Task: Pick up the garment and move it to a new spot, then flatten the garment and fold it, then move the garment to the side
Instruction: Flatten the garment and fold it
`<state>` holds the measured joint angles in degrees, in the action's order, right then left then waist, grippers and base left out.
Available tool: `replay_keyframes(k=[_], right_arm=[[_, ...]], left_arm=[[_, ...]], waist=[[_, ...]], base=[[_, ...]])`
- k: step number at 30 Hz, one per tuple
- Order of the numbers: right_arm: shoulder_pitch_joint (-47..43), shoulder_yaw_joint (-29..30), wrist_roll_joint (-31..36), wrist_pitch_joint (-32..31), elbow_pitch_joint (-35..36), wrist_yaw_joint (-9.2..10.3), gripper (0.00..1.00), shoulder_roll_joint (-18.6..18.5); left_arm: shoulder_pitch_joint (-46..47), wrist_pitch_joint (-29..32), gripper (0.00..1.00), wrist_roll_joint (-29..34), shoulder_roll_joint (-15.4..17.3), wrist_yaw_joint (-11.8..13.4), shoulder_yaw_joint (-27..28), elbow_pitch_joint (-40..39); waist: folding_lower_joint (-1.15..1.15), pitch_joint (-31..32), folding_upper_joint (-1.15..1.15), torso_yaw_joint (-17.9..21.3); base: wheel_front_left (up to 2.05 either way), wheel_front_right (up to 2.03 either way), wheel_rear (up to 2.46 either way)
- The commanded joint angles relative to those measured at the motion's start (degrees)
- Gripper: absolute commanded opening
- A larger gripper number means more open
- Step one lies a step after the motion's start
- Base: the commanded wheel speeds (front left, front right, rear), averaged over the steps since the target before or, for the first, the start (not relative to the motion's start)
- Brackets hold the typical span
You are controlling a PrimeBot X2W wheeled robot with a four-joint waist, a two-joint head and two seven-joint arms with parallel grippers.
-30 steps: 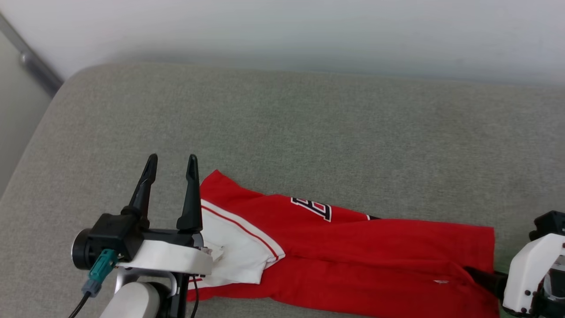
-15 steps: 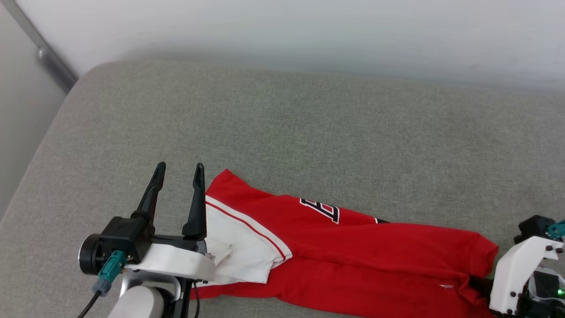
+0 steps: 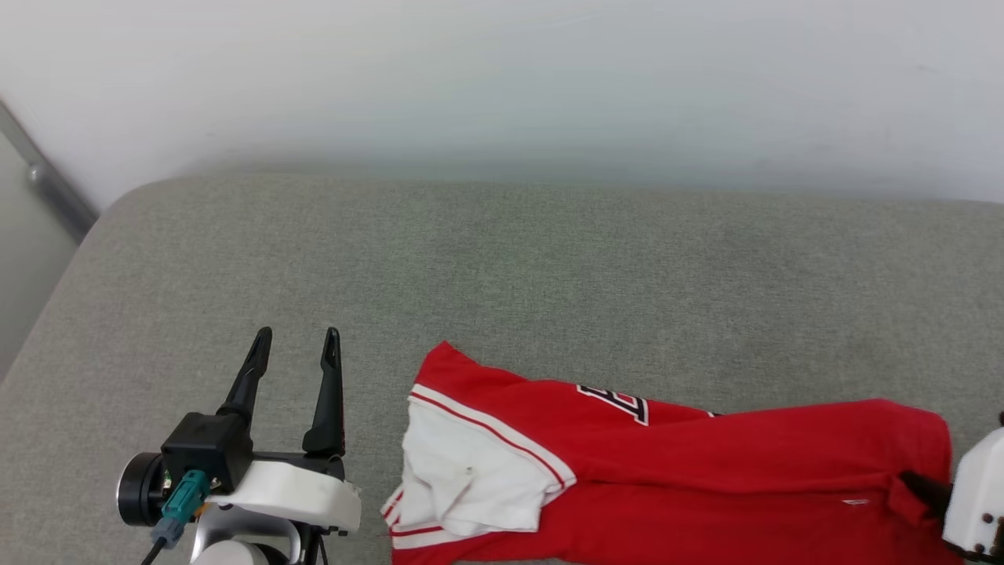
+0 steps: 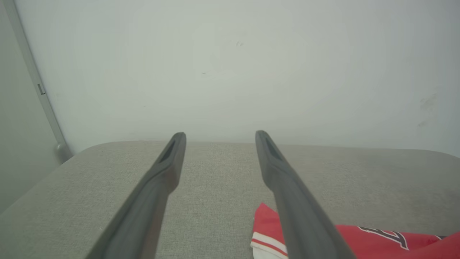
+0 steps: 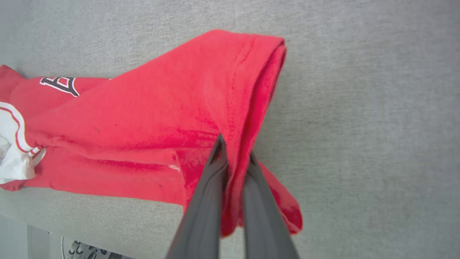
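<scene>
Grey padded surface (image 3: 549, 259), white wall (image 3: 502, 78) behind; right hand (image 5: 235, 147) clamped on red garment (image 3: 706, 471) edge, left hand (image 3: 298, 336) spread wide, empty.

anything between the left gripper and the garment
Nothing: a bare strip of grey cushion separates the left gripper from the garment, seen in the head view.

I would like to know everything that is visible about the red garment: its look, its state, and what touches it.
The garment is a bright red jersey of thin cloth, with a white panel edged by red-white stripes and black-white lettering, partly hidden in a fold. It lies folded lengthwise and creased on the grey cushion. The right gripper is shut on a raised fold at its right end; the open left gripper stands apart from it.
</scene>
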<state>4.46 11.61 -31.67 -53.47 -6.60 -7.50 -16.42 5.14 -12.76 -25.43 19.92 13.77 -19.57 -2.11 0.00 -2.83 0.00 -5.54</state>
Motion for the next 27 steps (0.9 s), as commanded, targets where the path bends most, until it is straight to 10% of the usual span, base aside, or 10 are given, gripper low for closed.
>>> replay_keyframes(k=[1,8,18,27], right_arm=[[-0.59,2.15,0.75,0.14,-0.49,0.02,0.00,-0.76],[2.28,11.11,2.37,-1.82,-2.05,0.02,0.00,0.38],[8.21,17.29,-14.57,-16.14,-3.40,0.01,0.00,13.19],[9.34,2.53,-37.84,-10.15,-15.00,0.01,0.00,13.58]], left_arm=[[-0.86,0.21,1.00,-0.03,0.41,0.43,0.21,-0.35],[-1.92,0.37,1.00,-0.51,0.57,0.89,0.33,-0.88],[-1.60,0.95,1.00,-0.80,0.31,1.09,-0.52,-1.01],[0.66,2.04,1.00,-0.55,-0.34,-0.22,-2.81,-0.12]], waist=[[0.00,0.53,0.00,0.95],[0.00,0.30,0.00,2.44],[0.00,0.62,0.00,2.25],[0.00,0.77,0.00,-0.82]], base=[[0.00,0.00,0.00],[0.00,0.00,0.00],[0.00,0.00,0.00],[0.00,0.00,0.00]])
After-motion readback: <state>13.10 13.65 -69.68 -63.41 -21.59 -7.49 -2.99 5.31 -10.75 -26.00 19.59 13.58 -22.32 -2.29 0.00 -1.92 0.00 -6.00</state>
